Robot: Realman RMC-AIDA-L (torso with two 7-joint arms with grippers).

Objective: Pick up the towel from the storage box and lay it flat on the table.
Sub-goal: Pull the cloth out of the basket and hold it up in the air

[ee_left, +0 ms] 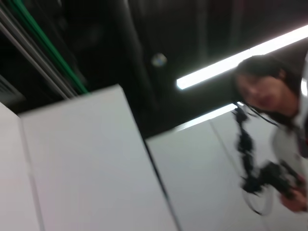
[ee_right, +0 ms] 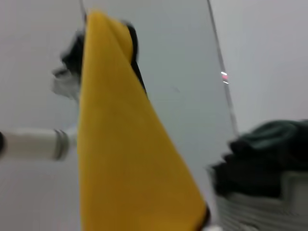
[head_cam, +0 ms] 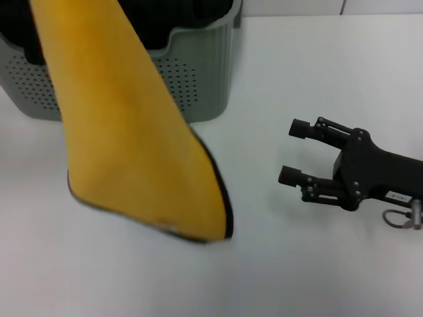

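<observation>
Head view: the towel (head_cam: pixel 135 139) hangs yellow face forward, stretched from the top edge of the frame down in front of the storage box (head_cam: pixel 198 72); its lower black-edged corner is at or just above the white tabletop (head_cam: pixel 317 277), contact not resolvable. Dark cloths (head_cam: pixel 198 16) lie heaped inside the box. The right claw (head_cam: pixel 295 152) hovers low over the tabletop to the right of the towel, fingers spread apart, holding nothing.

Right wrist view: adds the towel's upper end, where a dark shape, likely the left claw (ee_right: pixel 72 53), sits blurred; its finger state cannot be told. The box rim with dark cloths also shows.

Left wrist view: shows only white panels, a dark ceiling and a person; no towel, no claw.
</observation>
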